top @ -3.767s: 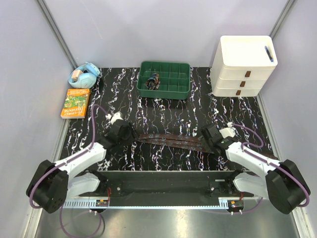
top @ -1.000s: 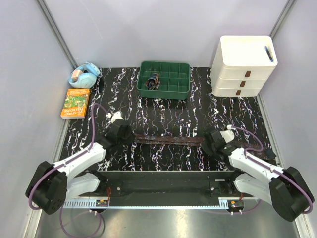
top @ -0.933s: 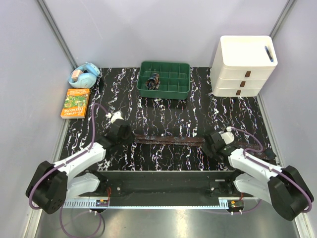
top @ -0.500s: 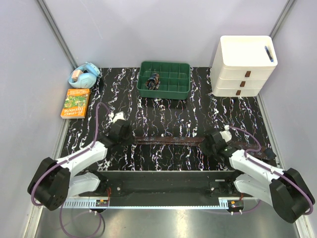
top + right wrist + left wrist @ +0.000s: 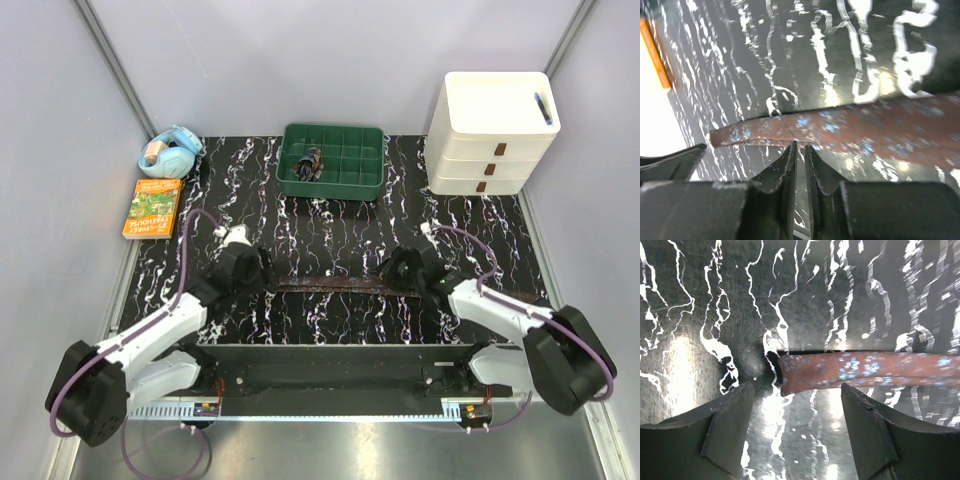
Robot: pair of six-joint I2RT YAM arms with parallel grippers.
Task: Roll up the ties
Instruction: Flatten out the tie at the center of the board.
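Note:
One dark brown tie (image 5: pixel 330 283) with a bluish flower pattern lies straight across the marbled table. My left gripper (image 5: pixel 252 272) is open at the tie's left end. In the left wrist view the blunt tie end (image 5: pixel 790 375) lies flat just beyond my open gripper (image 5: pixel 797 405), touching neither finger. My right gripper (image 5: pixel 400 270) is over the middle of the tie. In the right wrist view the jaws of my right gripper (image 5: pixel 800 146) stand almost together, their tips just above the near edge of the tie (image 5: pixel 865 130).
A green compartment tray (image 5: pixel 290 185) with a small dark item inside stands at the back centre. A white drawer unit (image 5: pixel 495 130) is at the back right. An orange book (image 5: pixel 153 207) and a pair of blue headphones lie at the back left.
My right gripper first pulled the tie straight to the right, then moved left and a little back, so the tie's visible length is shorter. My left gripper stayed near the left end.

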